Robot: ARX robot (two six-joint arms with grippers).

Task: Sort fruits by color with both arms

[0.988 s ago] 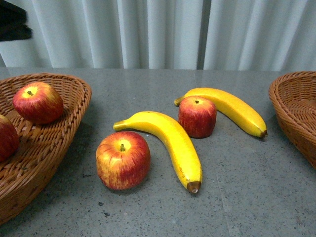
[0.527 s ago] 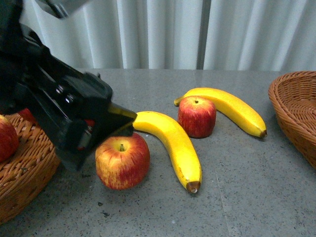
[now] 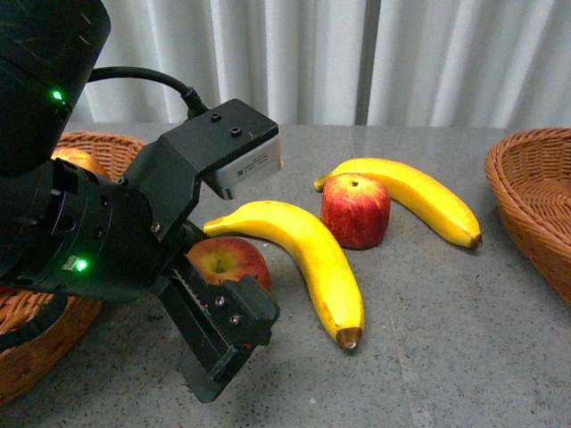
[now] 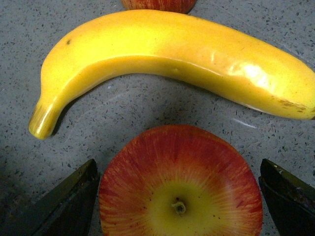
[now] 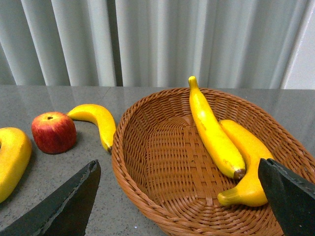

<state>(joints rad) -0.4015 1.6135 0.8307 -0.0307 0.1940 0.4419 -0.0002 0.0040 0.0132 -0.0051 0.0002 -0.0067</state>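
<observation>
Front: left arm fills the left side, low over the table and covering part of the near apple. Near banana lies just beside that apple. Far apple sits against the far banana. Left basket is mostly hidden behind the arm, right basket at the right edge. Left wrist: left gripper jaws are spread, one finger each side of the near apple, stem up. Clear gap on one side; can't tell contact on the other. Near banana lies just past the apple, not touching. Right wrist: right gripper jaws are wide apart, holding nothing, above the right basket. Two bananas lie side by side in it. Far apple and far banana are on the table beside the basket.
</observation>
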